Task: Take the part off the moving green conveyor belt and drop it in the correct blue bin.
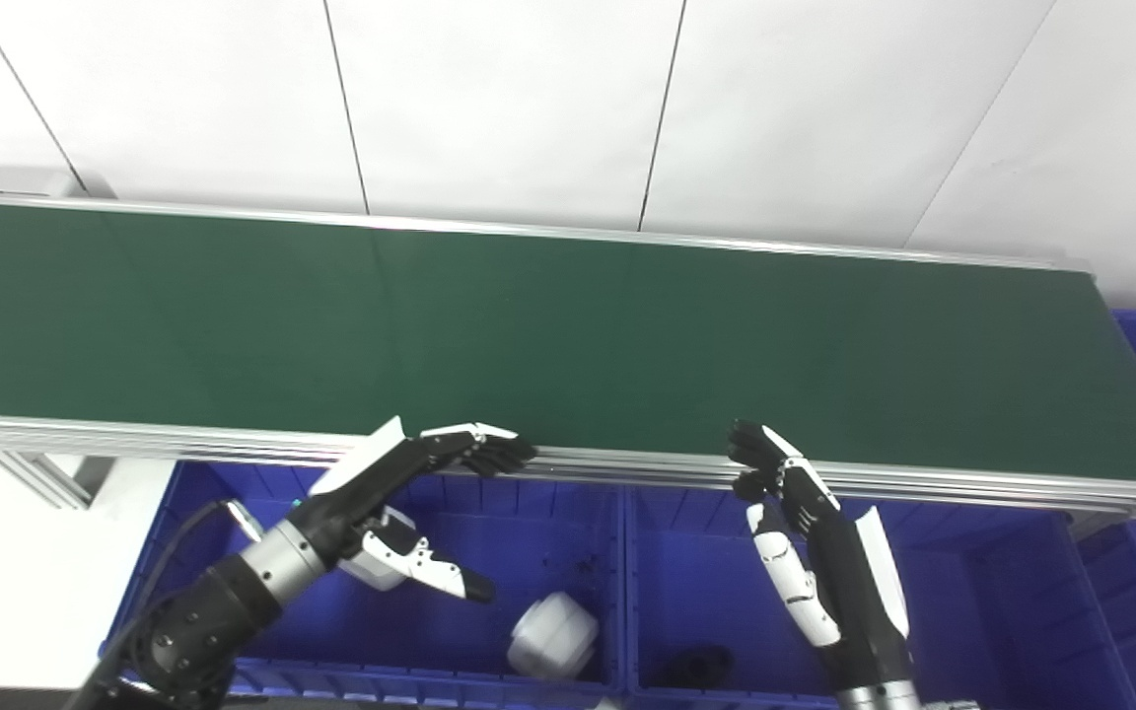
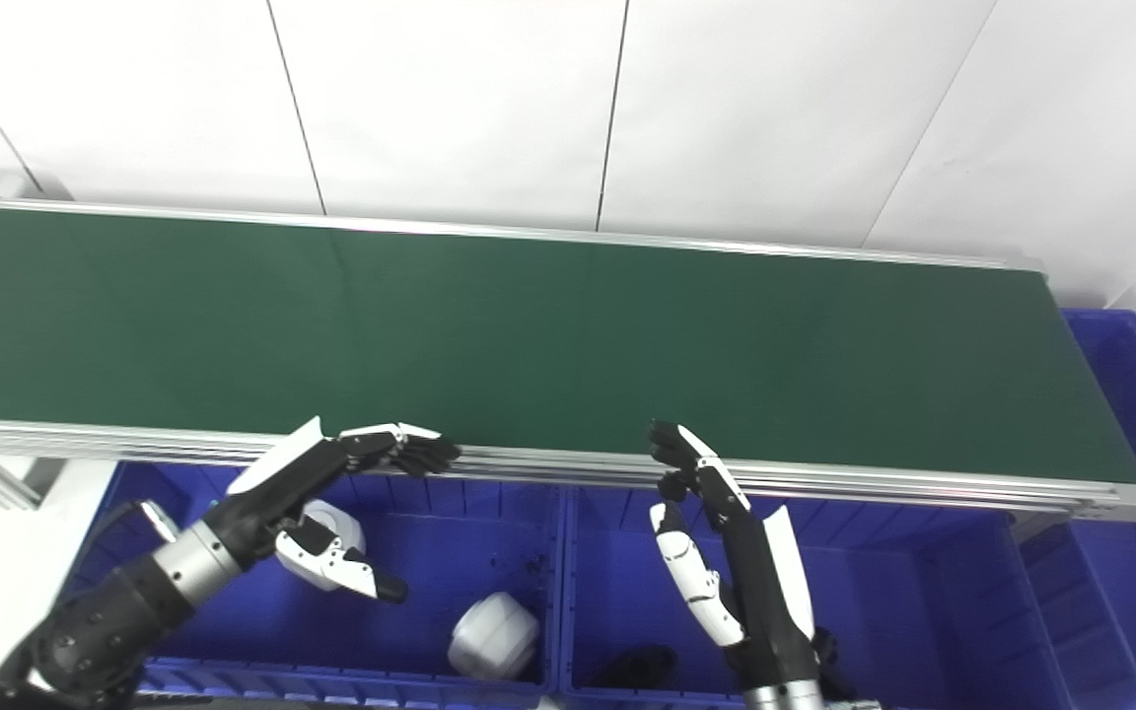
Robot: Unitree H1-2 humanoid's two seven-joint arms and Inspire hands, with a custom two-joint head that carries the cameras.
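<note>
- No part was visible on the green conveyor belt point(image 1: 568, 335); its running direction could not be told.
- The left robot hand point(image 1: 400, 493) and right robot hand point(image 1: 790, 503) waited at the belt's near edge, both spread and holding nothing, neither nearer.

A factory-style sorting line: a long green conveyor belt point(image 1: 568, 335) in aluminium rails, blue plastic bins point(image 1: 529, 552) beneath, bare white wall panels point(image 1: 509, 99).

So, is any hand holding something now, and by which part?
No, nothing is held. The left hand and the right hand are both open at the near edge of the belt, which carries no part.
</note>
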